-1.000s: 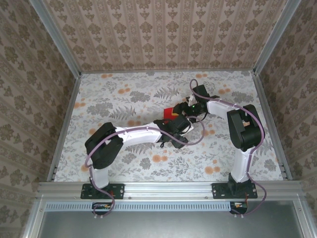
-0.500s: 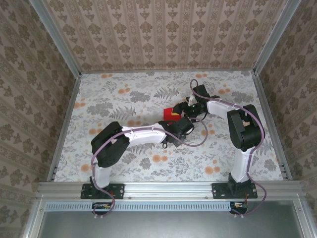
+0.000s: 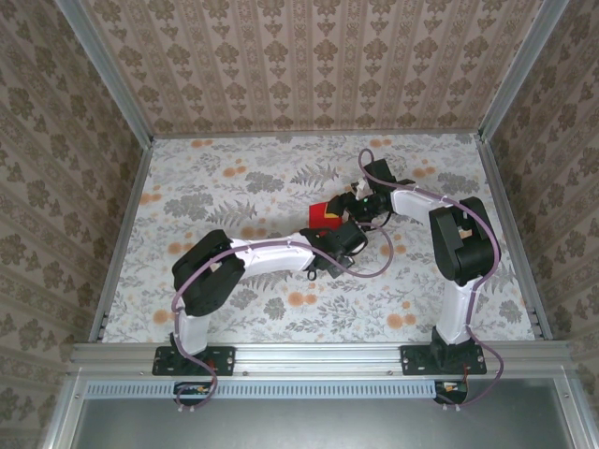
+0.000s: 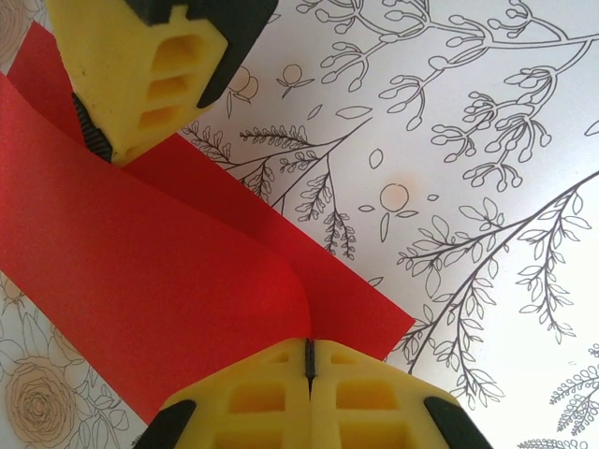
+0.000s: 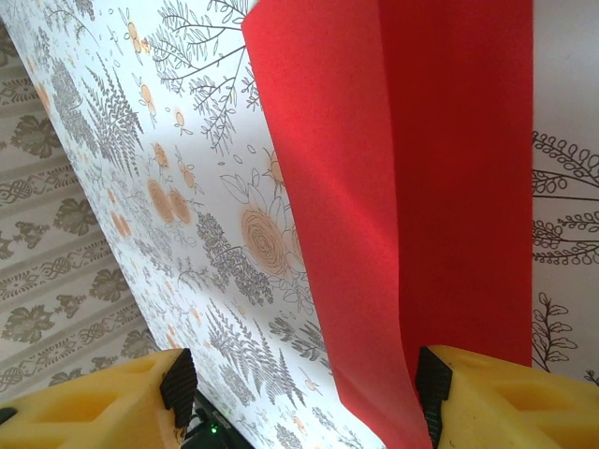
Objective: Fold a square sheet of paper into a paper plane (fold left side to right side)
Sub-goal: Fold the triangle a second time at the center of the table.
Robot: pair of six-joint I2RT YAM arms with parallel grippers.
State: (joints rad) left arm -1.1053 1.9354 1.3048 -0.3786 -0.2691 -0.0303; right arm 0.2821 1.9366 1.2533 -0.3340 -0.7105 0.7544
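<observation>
The square sheet of paper (image 3: 323, 211) is bright red and lies on the flowered table mid-field. One layer (image 4: 365, 309) lies flat, and a flap (image 4: 159, 271) curves up over it. It has no plane shape. My left gripper (image 4: 309, 354) is shut, pinching the lifted flap's edge between its yellow fingers; from above it (image 3: 339, 230) sits at the sheet's near side. My right gripper (image 5: 301, 398) is open and straddles the sheet's (image 5: 440, 187) edge, one finger (image 4: 150, 84) over the paper's far end. From above, the right gripper (image 3: 361, 206) is at the sheet's right.
The flowered table cover (image 3: 234, 187) stretches free to the left and front. Patterned walls with metal frame rails (image 3: 122, 234) close in the sides and back. Both arms cross near the middle, with the left arm's cable (image 3: 384, 253) looping beside the left wrist.
My left gripper has closed on the edge of the red flap, and its arm shifted slightly toward the sheet. The right arm has not moved.
</observation>
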